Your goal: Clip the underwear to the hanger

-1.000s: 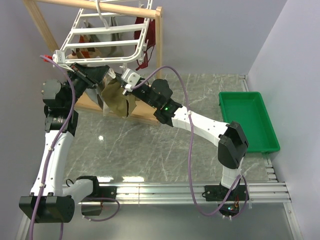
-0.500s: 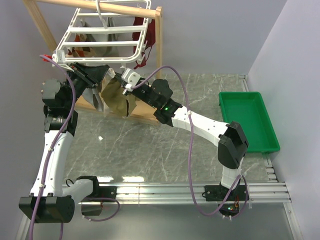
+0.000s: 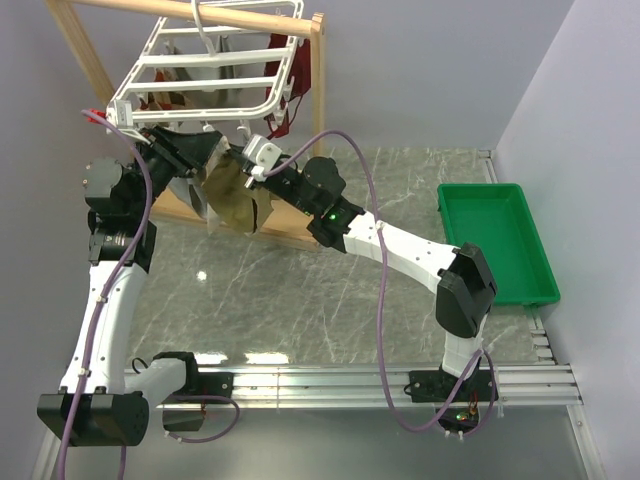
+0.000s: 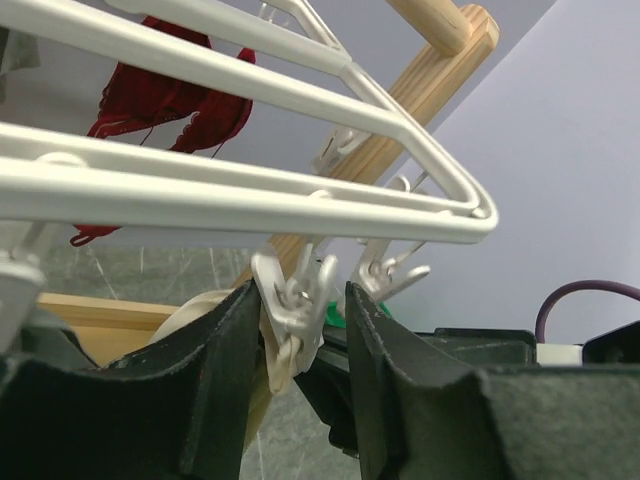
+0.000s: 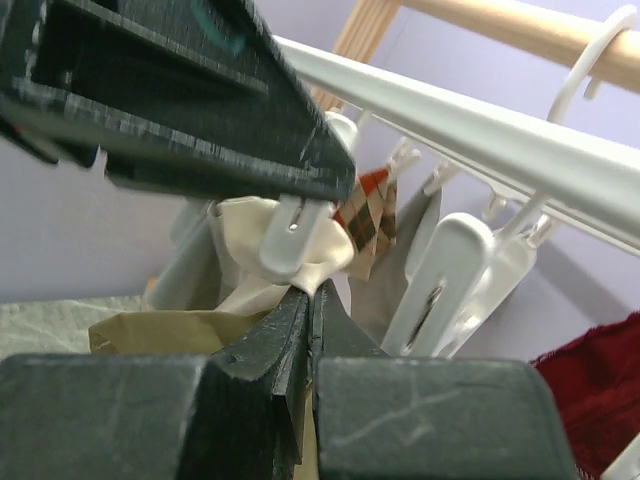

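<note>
The white grid hanger (image 3: 200, 75) hangs by its hook from a wooden rail. The tan underwear (image 3: 232, 195) dangles below its near edge. In the left wrist view a white clip (image 4: 292, 312) pinches the cream waistband (image 4: 276, 368). My left gripper (image 4: 300, 292) straddles that clip, open, with its left finger against the clip and a gap at the right finger. My right gripper (image 5: 312, 290) is shut on the waistband (image 5: 335, 255) just under the same clip (image 5: 295, 235). From above, both grippers (image 3: 215, 150) (image 3: 240, 165) meet under the hanger's front edge.
The wooden frame stand (image 3: 250, 20) carries the hanger. A dark red garment (image 3: 285, 85) and a grey garment (image 5: 400, 260) hang from other clips. More empty clips (image 5: 440, 280) dangle to the right. A green tray (image 3: 495, 240) sits at the table's right.
My left gripper's fingers have spread apart around the clip, which now grips the waistband. The hanger has swung slightly. My right gripper keeps its hold, unmoved.
</note>
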`<state>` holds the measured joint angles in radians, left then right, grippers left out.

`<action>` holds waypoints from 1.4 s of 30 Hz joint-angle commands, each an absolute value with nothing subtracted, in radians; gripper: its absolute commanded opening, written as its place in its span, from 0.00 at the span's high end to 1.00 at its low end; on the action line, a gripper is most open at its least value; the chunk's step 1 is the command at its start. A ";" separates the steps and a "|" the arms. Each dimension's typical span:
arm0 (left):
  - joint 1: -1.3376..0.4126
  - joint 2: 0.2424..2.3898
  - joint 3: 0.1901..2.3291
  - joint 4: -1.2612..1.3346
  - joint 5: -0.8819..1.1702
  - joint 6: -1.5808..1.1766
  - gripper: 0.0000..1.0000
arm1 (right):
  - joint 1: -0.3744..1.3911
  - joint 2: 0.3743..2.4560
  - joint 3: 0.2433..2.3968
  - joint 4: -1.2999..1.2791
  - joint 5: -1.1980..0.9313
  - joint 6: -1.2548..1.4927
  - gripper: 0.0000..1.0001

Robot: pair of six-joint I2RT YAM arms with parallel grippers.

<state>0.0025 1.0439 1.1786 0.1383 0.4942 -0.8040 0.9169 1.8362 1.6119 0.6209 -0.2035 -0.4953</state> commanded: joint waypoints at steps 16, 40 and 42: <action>-0.006 0.991 1.236 0.118 0.502 -0.749 0.27 | 0.928 1.813 1.697 0.657 -0.210 -0.479 1.00; 0.196 0.900 1.266 -0.258 0.549 -0.649 0.11 | 0.979 1.632 1.487 0.377 -0.310 -0.266 0.50; 0.265 0.897 1.250 -0.278 0.642 -0.631 0.11 | 0.941 1.594 1.434 0.359 -0.325 -0.229 0.49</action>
